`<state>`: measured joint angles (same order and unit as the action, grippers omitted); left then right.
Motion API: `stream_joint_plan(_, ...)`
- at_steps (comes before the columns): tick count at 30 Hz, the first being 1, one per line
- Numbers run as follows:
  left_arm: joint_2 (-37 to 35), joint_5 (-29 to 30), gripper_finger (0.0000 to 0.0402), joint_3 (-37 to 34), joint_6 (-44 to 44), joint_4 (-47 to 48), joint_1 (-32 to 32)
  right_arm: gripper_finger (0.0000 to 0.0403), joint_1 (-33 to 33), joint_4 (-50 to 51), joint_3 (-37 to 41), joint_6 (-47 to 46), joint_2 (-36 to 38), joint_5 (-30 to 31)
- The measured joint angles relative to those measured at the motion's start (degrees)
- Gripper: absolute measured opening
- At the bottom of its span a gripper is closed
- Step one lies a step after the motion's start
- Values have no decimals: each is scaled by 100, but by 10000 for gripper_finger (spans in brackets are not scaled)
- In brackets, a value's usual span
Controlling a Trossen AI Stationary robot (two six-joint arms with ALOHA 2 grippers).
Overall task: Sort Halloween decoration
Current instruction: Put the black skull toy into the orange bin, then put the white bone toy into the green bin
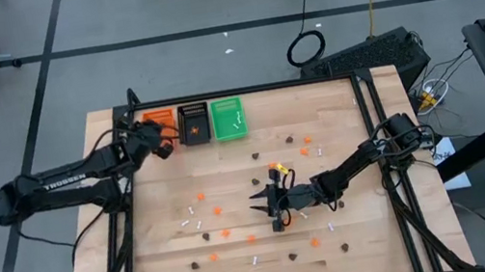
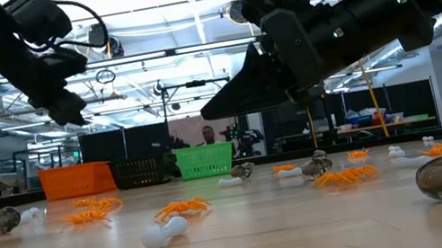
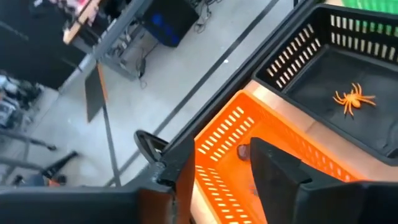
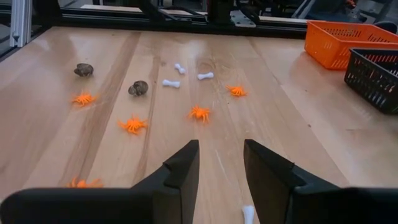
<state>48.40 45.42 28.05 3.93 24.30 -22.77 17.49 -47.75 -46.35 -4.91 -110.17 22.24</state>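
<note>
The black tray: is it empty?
No: the left wrist view shows one orange spider lying on the floor of the black tray.

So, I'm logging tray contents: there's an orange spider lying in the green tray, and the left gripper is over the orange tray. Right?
Not quite. The orange spider lies in the black tray, not the green one; the left wrist view shows it. The left gripper is indeed over the orange tray.

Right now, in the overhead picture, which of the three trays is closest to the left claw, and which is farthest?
Measured from the left gripper:
1. Orange tray, right beside it, at the row's left end.
2. Black tray, in the middle.
3. Green tray, at the right end, farthest.
</note>
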Motion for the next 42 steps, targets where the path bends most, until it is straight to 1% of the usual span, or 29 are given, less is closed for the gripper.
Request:
stream_joint_plan(5,0,-36,173,1,-63,-129,-121,112,24,2,0,29,0,-2)
stream_joint_plan(8,-5,-300,175,181,-249,-36,-62,112,25,33,0,31,0,-3)
stream_joint_plan(10,-36,-809,175,373,-659,39,60,112,24,64,0,35,0,-4)
stream_joint_plan(12,-86,-1479,175,535,-993,157,225,112,24,87,0,37,0,-2)
stream_joint_plan(15,-154,-2309,175,627,-1457,291,674,112,24,111,0,39,0,-3)
stream_joint_plan(17,-198,-2656,175,627,-1795,579,1117,112,25,125,0,39,0,-4)
stream_joint_plan(19,-195,-2837,175,627,-2176,873,1669,112,24,127,0,47,0,-4)
stream_joint_plan(21,-192,-2871,175,618,-2601,1109,2295,112,24,128,0,91,0,-4)
stream_joint_plan(25,-183,-2827,175,485,-3122,1031,3572,112,24,127,0,265,0,-4)
stream_joint_plan(29,-53,-2468,175,439,-3815,1040,4663,112,24,125,0,350,0,-4)
stream_joint_plan(32,149,-2242,175,439,-4077,1029,5373,112,24,116,0,364,0,-4)
stream_joint_plan(37,766,-1890,175,439,-4643,1042,6135,112,24,81,0,348,0,-5)
stream_joint_plan(42,1584,-1746,175,437,-5297,873,6533,112,24,79,0,343,0,-4)
